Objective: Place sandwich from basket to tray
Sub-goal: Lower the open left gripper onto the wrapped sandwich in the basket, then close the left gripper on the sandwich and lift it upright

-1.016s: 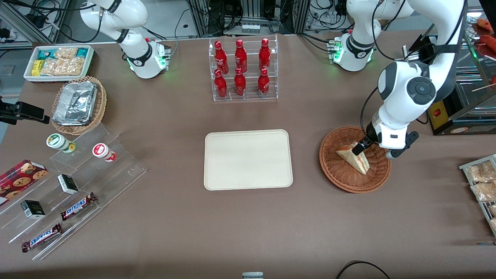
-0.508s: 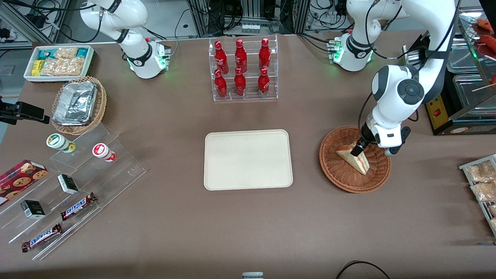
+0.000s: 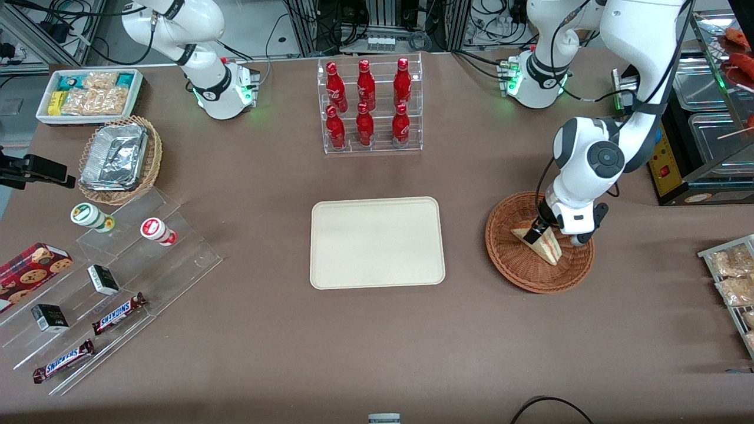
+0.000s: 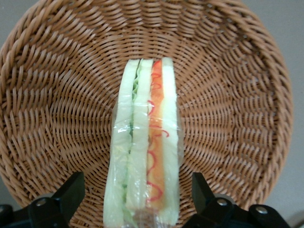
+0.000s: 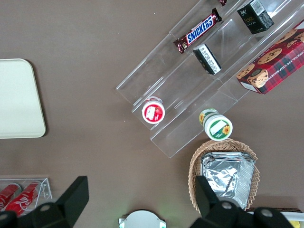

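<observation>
Pincer (image 4: pixel 137 199) down inside the basket (image 4: pixel 228 71), fingers spread wide on either side of the sandwich (image 4: pixel 145 142) and not gripping it — bare wicker shows between each fingertip (image 4: pixel 71 187) and the wrapped bread. Nearest the wrist camera, the wedge stands on edge in its clear film, red-orange and green filling stripe facing up at the lens. Out on the desk (image 3: pixel 377 353), the front camera has the sandwich (image 3: pixel 545 241) lying in the basket (image 3: pixel 518 274), with the tray (image 3: pixel 377 242) well apart toward the parked arm's end and bare. So nothing is delivered: the grasp, the lift, the carry and the set-down all look left to do. Left arm (image 3: pixel 589 162) folds steeply down over the basket, wrist pointing into the bowl.
</observation>
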